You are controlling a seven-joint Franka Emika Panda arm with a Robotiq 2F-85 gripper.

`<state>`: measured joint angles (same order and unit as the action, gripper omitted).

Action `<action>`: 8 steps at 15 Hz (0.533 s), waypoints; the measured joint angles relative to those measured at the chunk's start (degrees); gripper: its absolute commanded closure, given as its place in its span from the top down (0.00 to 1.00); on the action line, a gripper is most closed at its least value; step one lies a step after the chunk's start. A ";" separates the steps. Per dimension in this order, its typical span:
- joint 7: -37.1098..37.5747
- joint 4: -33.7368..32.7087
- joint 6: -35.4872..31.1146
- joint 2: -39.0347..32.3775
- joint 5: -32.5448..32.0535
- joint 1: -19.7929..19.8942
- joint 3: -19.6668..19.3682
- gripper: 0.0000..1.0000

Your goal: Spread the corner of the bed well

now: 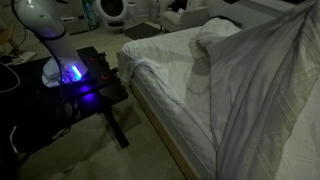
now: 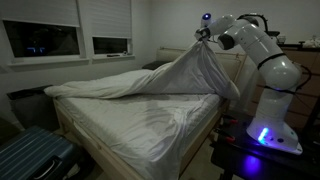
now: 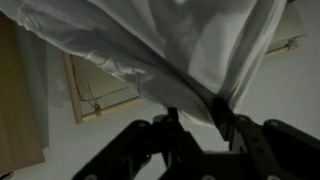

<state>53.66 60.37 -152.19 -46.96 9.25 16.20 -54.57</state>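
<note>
Arm (image 2: 256,42) reaching high, elbow bent; gripper (image 2: 203,34) releasing corner (image 2: 193,55).

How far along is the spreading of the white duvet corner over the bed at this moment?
Done: the puffy white duvet corner is being released from the robot's hand, raised high above the wide white bed. In hand: the duvet hangs from the hand like a tent in both exterior views. Left: lowering the corner, laying it flat and smoothing it; part of the bed shows uncovered.
</note>
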 measured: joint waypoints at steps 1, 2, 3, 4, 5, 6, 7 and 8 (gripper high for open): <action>-0.78 -2.50 1.55 0.14 -0.47 1.31 1.85 0.83; -1.23 -4.94 1.98 0.58 -1.34 2.57 3.76 0.90; -3.20 -6.91 2.35 1.31 -1.04 3.29 5.38 0.99; -5.94 -7.98 2.81 2.41 -0.45 3.46 7.09 1.00; -9.21 -8.35 3.35 3.82 0.30 3.45 9.35 1.00; -12.36 -8.36 4.50 5.33 0.89 3.23 11.72 1.00; -14.91 -8.13 6.29 6.80 1.07 2.68 13.60 1.00; -17.08 -7.64 8.51 8.22 1.07 1.85 15.07 1.00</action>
<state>36.57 52.73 -143.68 -38.74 10.32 18.05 -39.50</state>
